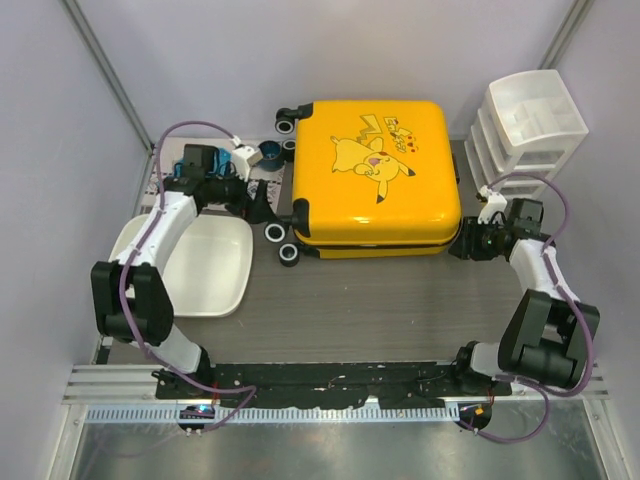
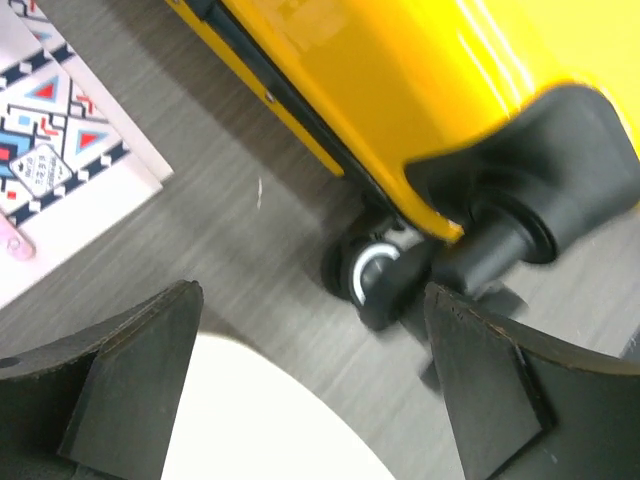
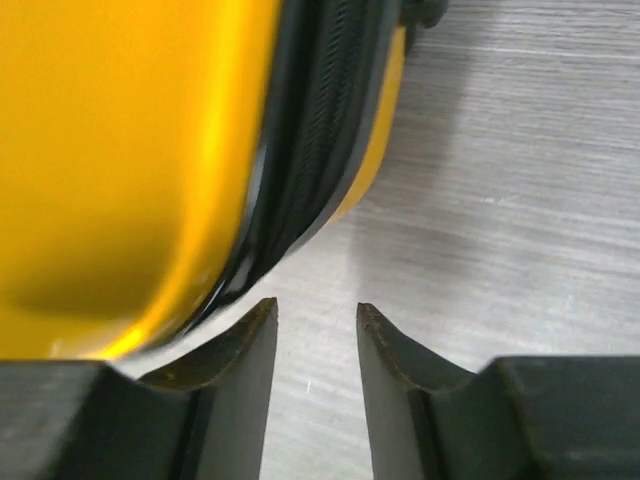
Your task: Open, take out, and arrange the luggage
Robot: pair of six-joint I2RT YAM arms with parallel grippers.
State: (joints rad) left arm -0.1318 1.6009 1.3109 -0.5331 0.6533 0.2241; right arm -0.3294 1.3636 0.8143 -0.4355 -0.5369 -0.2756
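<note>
The luggage (image 1: 375,180) lies flat and closed on the table (image 1: 400,310), so its inside is hidden. The left gripper (image 2: 312,295), jaws spread wide, is just beside its near wheel (image 2: 372,272). The right gripper (image 3: 317,308), jaws a little apart on nothing, is at its near-right corner. The lid's writing is too small to read

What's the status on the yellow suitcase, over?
Left gripper open by black wheels. Right gripper open, empty, at zipper corner. Yellow hard-shell Pikachu suitcase closed, flat. Nothing on top.

luggage (image 2: 420,80) in wrist views cropped at frame edges, blurred
</note>
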